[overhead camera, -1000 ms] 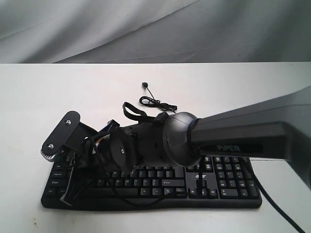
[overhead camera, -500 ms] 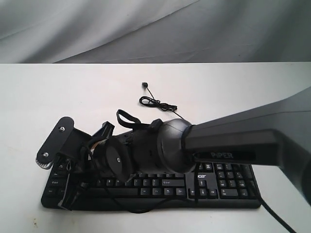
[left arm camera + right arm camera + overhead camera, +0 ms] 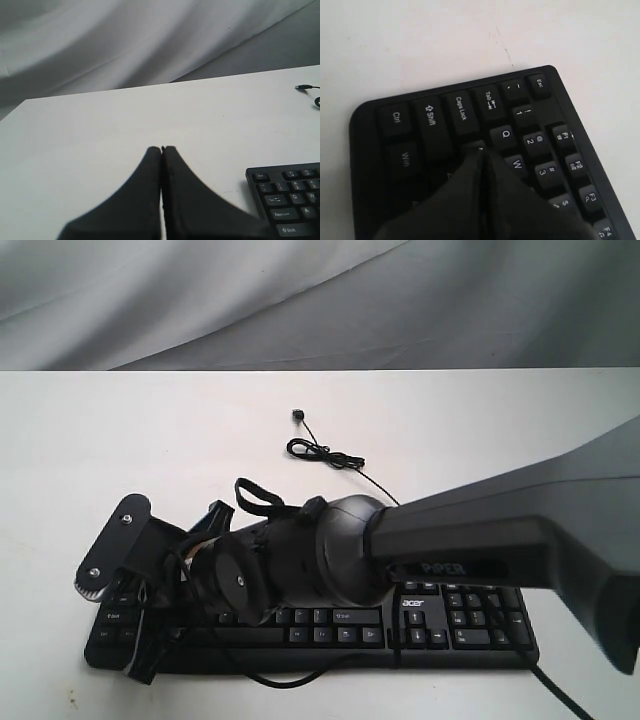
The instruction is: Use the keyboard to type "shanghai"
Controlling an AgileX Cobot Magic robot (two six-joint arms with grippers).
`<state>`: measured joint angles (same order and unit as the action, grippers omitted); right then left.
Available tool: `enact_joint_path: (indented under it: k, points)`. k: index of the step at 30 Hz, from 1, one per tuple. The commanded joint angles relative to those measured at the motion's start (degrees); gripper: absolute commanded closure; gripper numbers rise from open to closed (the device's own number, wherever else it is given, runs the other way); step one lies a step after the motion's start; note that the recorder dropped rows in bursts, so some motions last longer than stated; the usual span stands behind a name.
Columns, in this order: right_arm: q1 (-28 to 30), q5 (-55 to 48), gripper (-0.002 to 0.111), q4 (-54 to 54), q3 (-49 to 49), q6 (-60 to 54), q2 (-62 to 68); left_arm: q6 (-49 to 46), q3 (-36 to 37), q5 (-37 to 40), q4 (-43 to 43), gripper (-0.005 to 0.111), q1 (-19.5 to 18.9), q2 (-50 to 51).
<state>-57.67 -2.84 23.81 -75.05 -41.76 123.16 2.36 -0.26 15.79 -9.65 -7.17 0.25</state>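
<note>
Where the right wrist view looks along its own fingers, you find the right gripper [image 3: 482,152] with both fingers pressed flat together, no gap between them and nothing held. Their joined tips sit over the keyboard [image 3: 410,150], at the key directly beside the Caps Lock key [image 3: 461,107] and just short of the Q key [image 3: 506,134]. That key's legend is covered, and you cannot tell whether the tips press it or merely hover. Ahead of the tips lies the Tab key [image 3: 491,100], then the keyboard's edge, then bare white table [image 3: 420,40].

In the left wrist view, the left gripper [image 3: 161,149] likewise has its fingers closed on each other, empty, over the table. The keyboard's Esc corner lies off to one side of these fingers, near but apart. Far ahead of the fingertips a USB plug [image 3: 301,87] lies on the table, with the grey cloth backdrop [image 3: 125,45] behind it.

In the exterior view, the right arm [image 3: 480,530] reaches along the keyboard's length, so its fingers are at the end opposite the number pad [image 3: 470,615]. Behind the fingers, most letter keys are hidden under the arm; the white acer logo [image 3: 418,590] shows. Beyond the keyboard, a thin black cable [image 3: 322,452] lies loosely coiled on the table.
</note>
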Motion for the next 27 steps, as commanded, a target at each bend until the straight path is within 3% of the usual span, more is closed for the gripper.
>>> enact_joint_path:
  k: [1, 27]
  points:
    - [0.08, 1.14, 0.108, -0.30, -0.42, -0.19, 0.08, 0.25, 0.26, -0.57, 0.10, 0.107, 0.42, -0.25]
    - [0.51, 2.84, 0.108, -0.44, -0.42, -0.07, 1.27, 0.25, 0.26, -0.57, 0.10, 0.107, 0.42, -0.25]
